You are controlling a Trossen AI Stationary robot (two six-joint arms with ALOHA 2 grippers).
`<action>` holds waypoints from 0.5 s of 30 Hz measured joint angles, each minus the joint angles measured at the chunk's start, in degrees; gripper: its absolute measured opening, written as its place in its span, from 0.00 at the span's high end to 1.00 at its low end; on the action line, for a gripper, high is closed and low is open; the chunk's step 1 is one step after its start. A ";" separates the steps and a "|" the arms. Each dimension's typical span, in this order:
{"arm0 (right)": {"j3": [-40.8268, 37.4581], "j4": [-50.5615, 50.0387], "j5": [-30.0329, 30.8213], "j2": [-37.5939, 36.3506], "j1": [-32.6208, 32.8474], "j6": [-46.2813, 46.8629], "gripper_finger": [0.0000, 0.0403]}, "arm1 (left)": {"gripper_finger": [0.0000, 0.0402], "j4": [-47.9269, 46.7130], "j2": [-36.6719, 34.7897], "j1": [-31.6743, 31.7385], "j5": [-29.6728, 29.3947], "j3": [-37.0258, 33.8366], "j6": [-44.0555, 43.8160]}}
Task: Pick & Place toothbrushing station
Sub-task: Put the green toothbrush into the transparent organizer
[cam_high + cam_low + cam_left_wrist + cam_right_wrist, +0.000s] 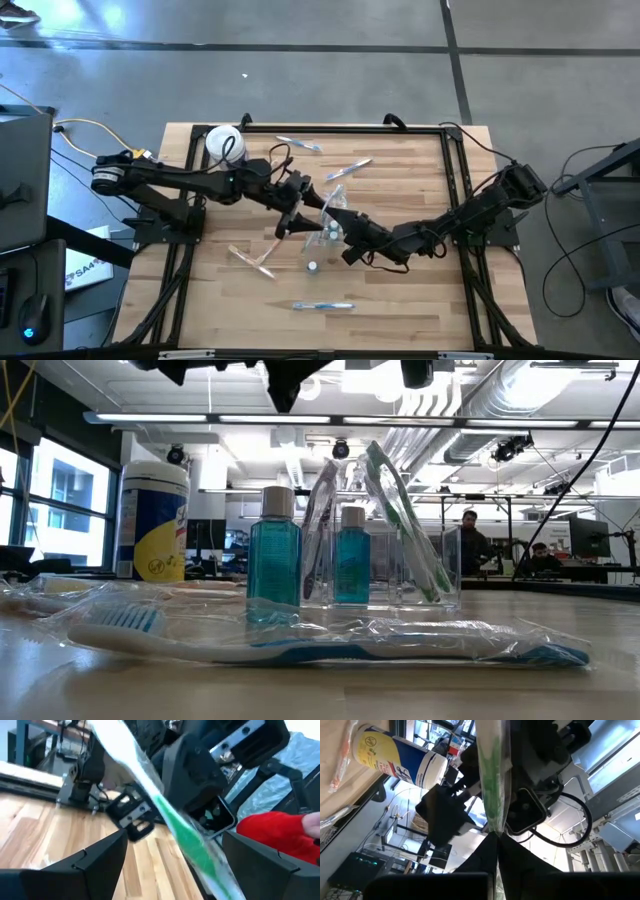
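My right gripper (pixel 347 232) (pixel 496 837) is shut on a green toothbrush in a clear wrapper (pixel 491 775) above the table's middle. My left gripper (pixel 300 212) (pixel 175 865) stands open facing it, one finger on either side of that toothbrush (pixel 187 840); whether they touch it I cannot tell. In the low view a clear cup (pixel 440 565) stands on the table with wrapped toothbrushes (pixel 405 520) leaning in or behind it. Both grippers hang above it at the picture's top. My right gripper pinches one end of the wrapped green toothbrush (pixel 494 822) between its two shut fingers. The toothbrush lies across the fingertips, crosswise in front of my left gripper. It is clear of the tabletop at the fingers; where its far end lies does not show.
A white-lidded canister with a yellow label (pixel 224 143) (pixel 152 520) stands at the far left. Two small blue bottles (pixel 273 550) (pixel 350 555) stand by the cup. Wrapped toothbrushes lie about: (pixel 298 144), (pixel 348 170), (pixel 252 260), and a blue one near the front (pixel 322 306) (pixel 330 645).
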 joint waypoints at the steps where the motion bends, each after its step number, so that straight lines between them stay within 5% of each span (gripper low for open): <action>1: 0.00 0.00 0.00 0.00 0.00 0.02 0.99 | 0.19 0.06 0.18 0.00 -0.01 0.02 0.01; 7: 0.00 -0.31 0.46 0.00 0.00 0.16 0.99 | 0.29 0.16 0.23 -0.01 0.02 -0.06 -0.01; 15: 0.00 -1.29 0.88 -0.04 0.00 0.55 0.99 | 0.62 0.05 0.23 0.00 0.09 -0.06 -0.01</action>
